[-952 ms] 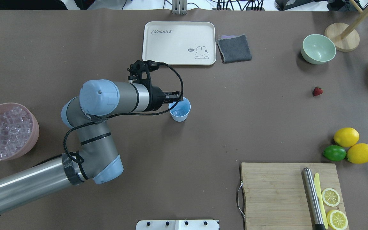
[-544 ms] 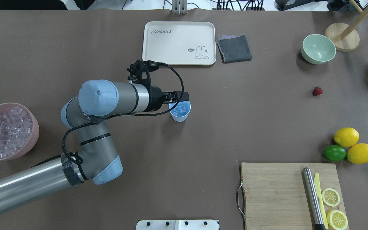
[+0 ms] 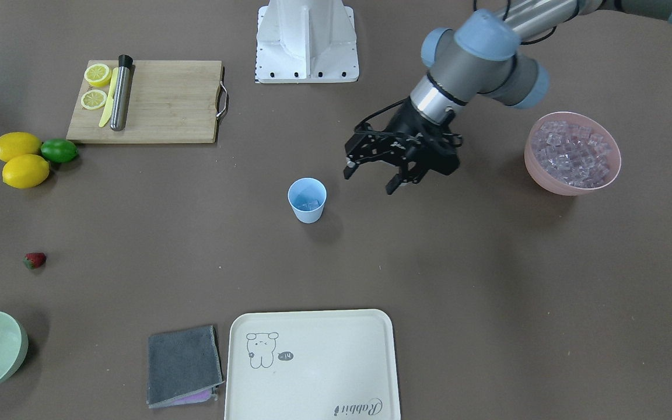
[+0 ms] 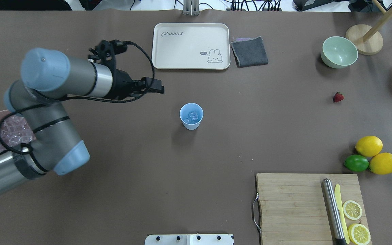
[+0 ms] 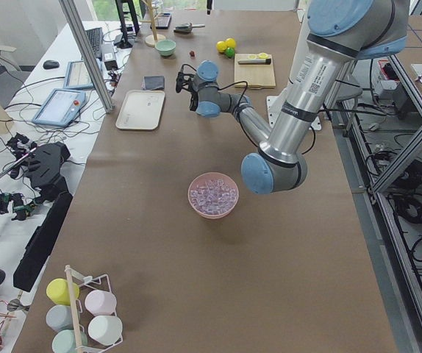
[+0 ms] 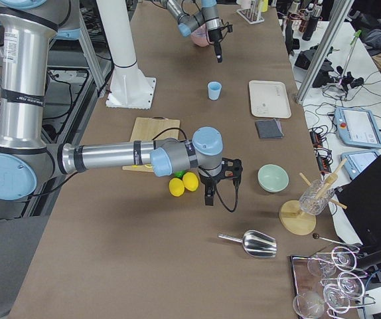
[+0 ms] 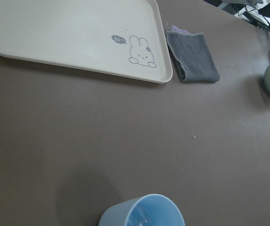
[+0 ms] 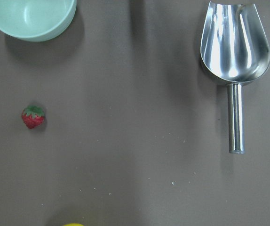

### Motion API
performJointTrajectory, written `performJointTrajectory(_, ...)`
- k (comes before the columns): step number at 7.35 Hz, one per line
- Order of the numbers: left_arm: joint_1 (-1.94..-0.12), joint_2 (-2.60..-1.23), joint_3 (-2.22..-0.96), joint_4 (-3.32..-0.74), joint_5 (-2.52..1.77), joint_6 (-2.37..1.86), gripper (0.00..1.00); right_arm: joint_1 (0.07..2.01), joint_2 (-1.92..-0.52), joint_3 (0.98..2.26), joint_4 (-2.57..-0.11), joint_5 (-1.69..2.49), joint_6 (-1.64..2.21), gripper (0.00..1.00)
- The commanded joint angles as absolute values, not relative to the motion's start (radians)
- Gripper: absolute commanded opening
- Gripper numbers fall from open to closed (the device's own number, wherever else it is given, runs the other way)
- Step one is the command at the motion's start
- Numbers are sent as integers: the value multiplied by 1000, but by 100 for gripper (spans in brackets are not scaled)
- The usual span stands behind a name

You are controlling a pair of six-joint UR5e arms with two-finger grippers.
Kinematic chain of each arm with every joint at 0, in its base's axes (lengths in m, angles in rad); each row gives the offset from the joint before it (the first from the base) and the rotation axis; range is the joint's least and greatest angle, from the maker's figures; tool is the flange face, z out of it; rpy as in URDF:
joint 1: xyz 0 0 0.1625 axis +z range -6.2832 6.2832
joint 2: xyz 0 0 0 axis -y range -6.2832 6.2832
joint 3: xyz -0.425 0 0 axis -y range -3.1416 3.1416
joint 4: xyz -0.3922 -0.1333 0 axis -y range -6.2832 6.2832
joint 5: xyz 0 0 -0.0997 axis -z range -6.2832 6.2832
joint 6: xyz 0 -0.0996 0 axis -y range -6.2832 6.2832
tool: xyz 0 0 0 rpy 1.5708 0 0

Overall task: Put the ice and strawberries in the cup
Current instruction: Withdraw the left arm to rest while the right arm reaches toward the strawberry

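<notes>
Near the light blue cup (image 4: 191,125), on its side toward the pink bowl (image 3: 540,175), the left gripper (image 3: 370,181) hovers, fingers apart and empty. Ice (image 4: 191,117) lies inside the cup. Well apart from the cup lies the strawberry (image 4: 338,97). Whether the distant right gripper (image 6: 208,197) has its fingers apart or together cannot be told.

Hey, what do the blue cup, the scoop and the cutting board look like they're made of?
The cup looks like plastic: even light-blue colour, thin wall, smooth soft sheen. The scoop looks like polished metal, probably steel: silvery, with mirror-like reflections. The cutting board looks like wood or bamboo, unglossed: tan, with lengthwise grain strips.
</notes>
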State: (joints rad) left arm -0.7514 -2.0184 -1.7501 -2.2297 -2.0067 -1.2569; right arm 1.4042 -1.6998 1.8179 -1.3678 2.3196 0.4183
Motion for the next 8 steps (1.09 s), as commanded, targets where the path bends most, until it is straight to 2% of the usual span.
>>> performJointTrajectory(1,-976,-1813,-1821,-2171,-2229,-948,99,1343,-1645,1819,-1367,2292,538,100)
performJointTrajectory(3,-1200,-1634,-1803,-2134,-2368,-576,99,1255,-1579,1819,-1367,2260,676,100)
performJointTrajectory(6,-1490,-1647,-1812,-1591,-2373,78,99,1123,-1459,1781,-1368,2200,826,100)
performJointTrajectory(8,-1494,-1637,-1777,-1548,-2370,107,99,1034,-1428,1738,-1335,2117,847,100)
